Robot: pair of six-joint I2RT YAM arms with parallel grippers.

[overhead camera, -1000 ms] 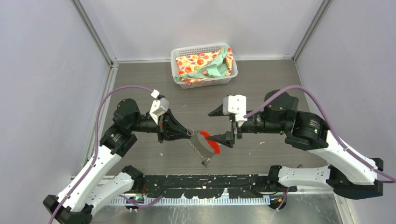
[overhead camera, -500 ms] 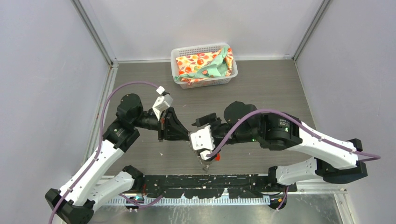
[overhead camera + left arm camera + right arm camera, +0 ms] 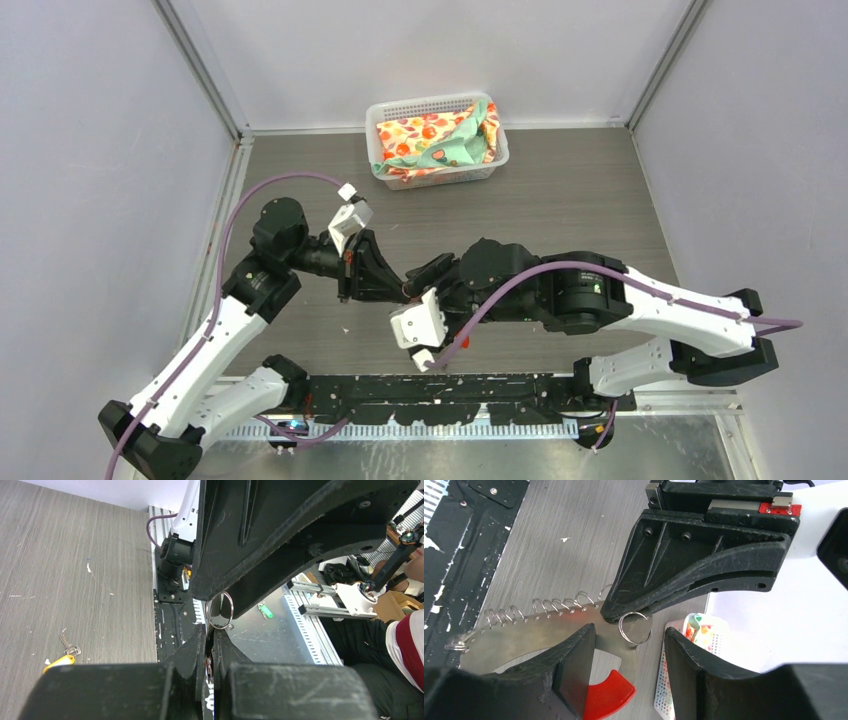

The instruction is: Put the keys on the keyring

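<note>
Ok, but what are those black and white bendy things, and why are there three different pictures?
Those are two robot arms, the left arm and the right arm, bolted to a table. One picture looks down from above. The other two come from little cameras on the wrists, so each shows its own jaws up close. The left jaws are shut on a silver keyring with small loops and a red handle. The right jaws are open, close to it. On the table lie a small key with a yellow tag and, at the back, a basket of cloth.
</note>
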